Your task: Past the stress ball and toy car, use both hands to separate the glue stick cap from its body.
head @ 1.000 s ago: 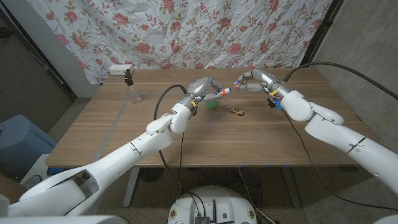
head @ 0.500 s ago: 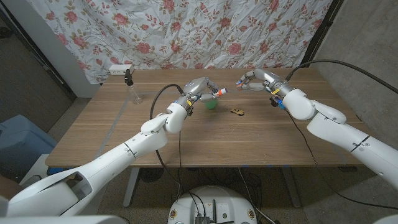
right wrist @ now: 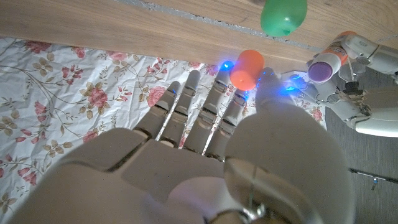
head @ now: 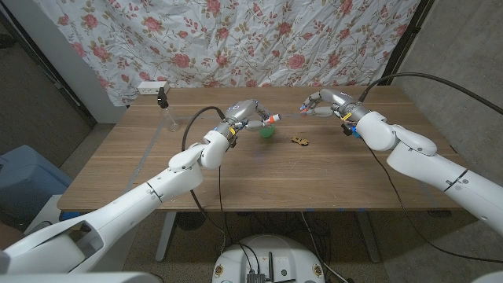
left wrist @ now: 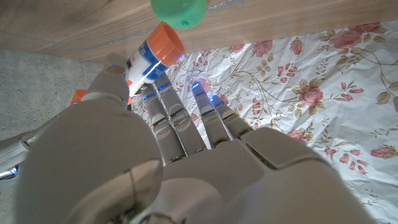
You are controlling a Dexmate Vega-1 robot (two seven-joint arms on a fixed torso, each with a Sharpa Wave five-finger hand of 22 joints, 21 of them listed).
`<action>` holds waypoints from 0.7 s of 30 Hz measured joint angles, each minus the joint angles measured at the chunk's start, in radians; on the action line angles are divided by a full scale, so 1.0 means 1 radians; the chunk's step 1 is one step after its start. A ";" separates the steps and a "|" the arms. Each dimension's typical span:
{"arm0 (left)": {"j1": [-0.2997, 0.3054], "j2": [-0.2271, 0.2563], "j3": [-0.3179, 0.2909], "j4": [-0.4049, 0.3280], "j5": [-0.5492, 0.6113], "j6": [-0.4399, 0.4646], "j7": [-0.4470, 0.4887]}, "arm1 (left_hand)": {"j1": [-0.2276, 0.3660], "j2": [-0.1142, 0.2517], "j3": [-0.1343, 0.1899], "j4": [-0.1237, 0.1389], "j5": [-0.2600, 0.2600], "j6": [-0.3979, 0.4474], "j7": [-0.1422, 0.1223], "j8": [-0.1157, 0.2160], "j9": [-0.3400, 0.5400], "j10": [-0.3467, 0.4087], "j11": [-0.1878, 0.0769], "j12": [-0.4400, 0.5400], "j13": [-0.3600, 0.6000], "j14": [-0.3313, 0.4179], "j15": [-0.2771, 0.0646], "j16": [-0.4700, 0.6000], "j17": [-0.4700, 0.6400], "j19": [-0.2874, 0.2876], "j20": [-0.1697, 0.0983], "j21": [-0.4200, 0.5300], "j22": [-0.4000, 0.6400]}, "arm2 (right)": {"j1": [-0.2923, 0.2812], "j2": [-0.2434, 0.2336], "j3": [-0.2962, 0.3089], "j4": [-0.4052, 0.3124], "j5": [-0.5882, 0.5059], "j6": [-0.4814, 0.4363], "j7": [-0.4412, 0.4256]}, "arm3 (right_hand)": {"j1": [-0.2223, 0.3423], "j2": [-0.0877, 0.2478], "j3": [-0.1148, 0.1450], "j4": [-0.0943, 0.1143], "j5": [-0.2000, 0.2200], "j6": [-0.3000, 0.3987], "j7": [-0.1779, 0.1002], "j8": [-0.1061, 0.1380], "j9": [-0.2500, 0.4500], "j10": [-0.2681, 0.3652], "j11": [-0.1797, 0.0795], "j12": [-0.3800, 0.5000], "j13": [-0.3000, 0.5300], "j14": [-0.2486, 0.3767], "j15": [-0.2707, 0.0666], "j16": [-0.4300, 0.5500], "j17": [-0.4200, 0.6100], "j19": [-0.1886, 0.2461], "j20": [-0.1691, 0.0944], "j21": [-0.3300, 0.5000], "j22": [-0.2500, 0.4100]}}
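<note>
Apart now, left robot hand [head: 250,115] pinching the glue stick body [left wrist: 153,53], label unreadable; right robot hand [head: 321,102] pinching its orange cap [right wrist: 247,69].

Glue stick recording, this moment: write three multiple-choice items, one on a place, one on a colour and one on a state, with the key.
1. Where is the stress ball?
A. On the table, to the robot's left of the toy car
B. Stacked on top of the toy car
C. On the floor

2. What colour is the cap?
A. Green
B. Orange
C. Black

3. What state is the glue stick in?
A. Cap fully on the body
B. Cap lying loose on the table
C. Cap off, with each hand holding one part

Key:
1 A: in the head view the green ball sits on the wood, left of the small car.
2 B: the right wrist view shows it orange at the right hand's fingertips.
3 C: the left hand holds the body, its purple end bare in the right wrist view, apart from the cap.
</note>
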 measured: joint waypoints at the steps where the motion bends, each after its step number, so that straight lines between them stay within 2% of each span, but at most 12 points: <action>1: 0.000 0.000 0.000 0.000 0.001 0.002 -0.002 | 0.000 0.000 0.000 0.000 0.000 0.000 0.000 0.000 0.000 0.000 0.000 0.000 0.000 0.000 0.000 0.000 0.000 -0.002 -0.001 0.000 0.000 | 0.001 -0.001 -0.002 -0.003 0.000 0.000 0.000 | 0.000 0.000 0.000 0.000 0.000 0.000 0.000 0.000 0.000 0.000 0.000 0.000 0.000 0.000 0.000 -0.002 0.000 0.000 0.000 0.000 0.000; 4: 0.015 0.021 -0.012 -0.022 0.007 0.011 -0.009 | 0.000 0.000 0.000 0.000 0.000 0.000 0.000 0.000 0.000 0.000 0.000 0.000 0.000 0.000 0.000 0.000 0.000 -0.002 -0.001 0.000 0.000 | 0.004 -0.003 -0.010 -0.012 -0.024 -0.034 0.010 | 0.000 0.000 -0.003 -0.002 0.000 0.000 0.000 -0.008 0.000 0.000 0.000 -0.007 0.000 0.000 0.000 -0.007 0.000 -0.005 -0.005 0.000 0.000; 7: 0.032 0.040 -0.022 -0.043 0.014 0.023 -0.017 | 0.000 0.000 0.000 0.000 0.000 0.000 0.000 0.002 0.000 0.000 0.000 0.003 0.000 0.000 0.000 0.000 0.000 -0.007 0.004 0.000 0.000 | 0.008 -0.006 -0.019 -0.022 -0.043 -0.059 0.020 | -0.017 0.001 -0.009 0.001 0.000 -0.004 -0.004 -0.008 0.000 0.003 -0.003 -0.007 0.003 0.000 0.000 -0.007 0.001 0.013 0.005 0.000 0.000; 21: 0.085 0.103 -0.059 -0.108 0.031 0.065 -0.056 | 0.000 0.000 0.000 0.000 0.001 0.000 0.000 0.002 0.000 0.000 0.000 0.003 -0.001 0.000 0.000 0.000 0.000 -0.007 0.004 0.000 0.000 | 0.037 -0.014 -0.071 -0.044 -0.137 -0.141 0.067 | -0.017 0.001 -0.011 0.000 0.000 -0.005 -0.005 -0.008 -0.002 0.003 -0.003 -0.008 0.007 0.000 0.000 -0.007 0.002 0.013 0.005 0.000 0.000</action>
